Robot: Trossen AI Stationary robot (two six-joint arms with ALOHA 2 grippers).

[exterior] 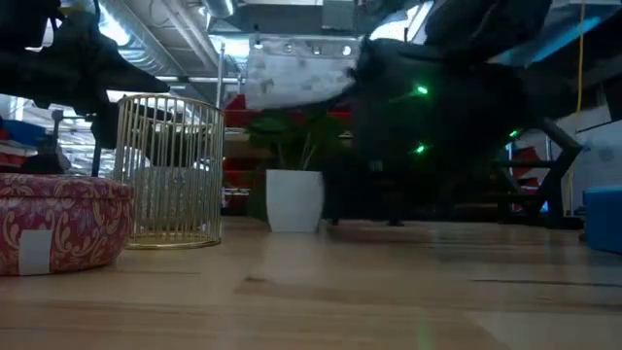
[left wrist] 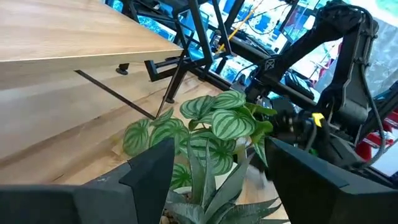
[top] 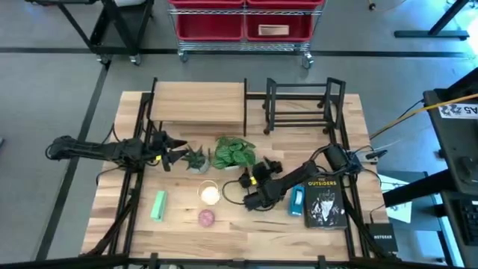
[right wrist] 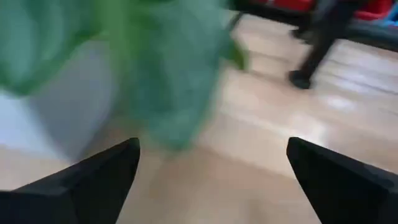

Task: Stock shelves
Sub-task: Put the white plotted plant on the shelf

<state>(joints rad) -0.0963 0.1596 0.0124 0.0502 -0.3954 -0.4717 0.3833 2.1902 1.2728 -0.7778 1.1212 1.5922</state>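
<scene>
While both arms sit over the middle of the table (top: pixel 134 246) in my high view, neither has anything in its fingers. My left gripper (top: pixel 178 149) comes in from the left edge and points at the small spiky plant (top: pixel 197 159) just in front of it; in the left wrist view its two dark fingers (left wrist: pixel 155 168) stand well apart with that plant's pointed leaves rising between them, so it is spread open and holding nothing. Just beyond sits the striped-leaf plant (top: pixel 234 152), its white pot (exterior: pixel 294 201) plain in the low view.

My right gripper (top: pixel 258 173) reaches in from the right and ends just beside the striped-leaf plant, at centre frame. Its fingers (right wrist: pixel 99 177) are also wide apart in the right wrist view, with blurred green leaves close ahead and bare wood between them.

Toward the upper middle of the high view stands the wood-topped shelf (top: pixel 198 103), and to its right the black book rack (top: pixel 302 104); I see nothing on the shelf top or in the rack.

Lower in the frame lie a green packet (top: pixel 158 205), a gold wire basket (top: pixel 209 194), a round pink tin (top: pixel 206 217), a blue item (top: pixel 297 200) and a dark book (top: pixel 326 202).
</scene>
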